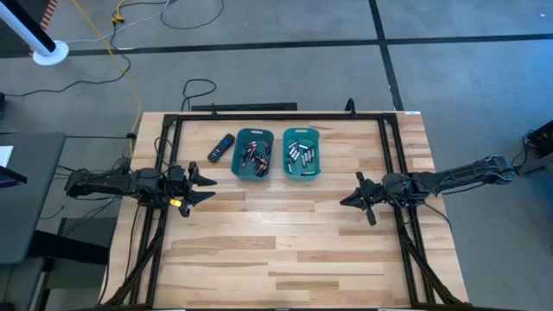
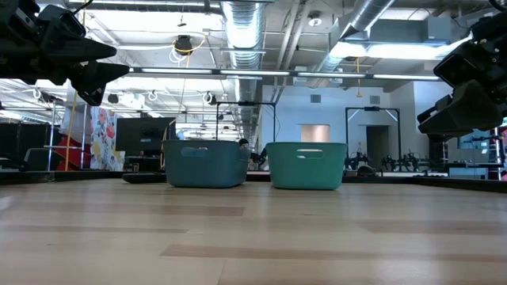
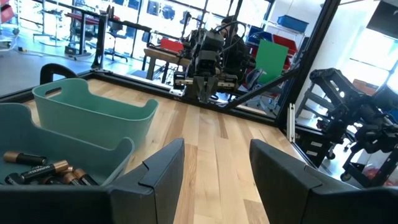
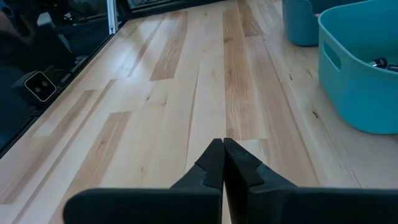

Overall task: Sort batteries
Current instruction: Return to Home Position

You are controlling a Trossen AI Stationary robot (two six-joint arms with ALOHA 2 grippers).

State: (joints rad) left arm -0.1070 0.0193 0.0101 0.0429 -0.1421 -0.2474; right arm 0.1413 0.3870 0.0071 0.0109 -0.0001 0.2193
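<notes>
Dark copper-ended cylindrical batteries (image 1: 256,156) lie flat and jumbled, long axes mixed, in left teal plastic bin (image 1: 253,132). Silvery-grey cylindrical batteries (image 1: 301,154) likewise in right teal plastic bin (image 1: 301,132), far centre of light wooden bench (image 1: 285,250). Left end effector (image 1: 212,189) at bench's left edge, fingers spread. Right end effector (image 4: 222,142) at right side, fingers pressed together, empty.

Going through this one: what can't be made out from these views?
- High view: dark batteries in the left bin and silver batteries in the right bin are too small and piled to count.
- Low view: the bin walls hide all contents.
- Left wrist view: the picture edge cuts the left bin; the right bin's wall hides its inside.
- Right wrist view: the right bin's rim hides nearly all its contents.
</notes>
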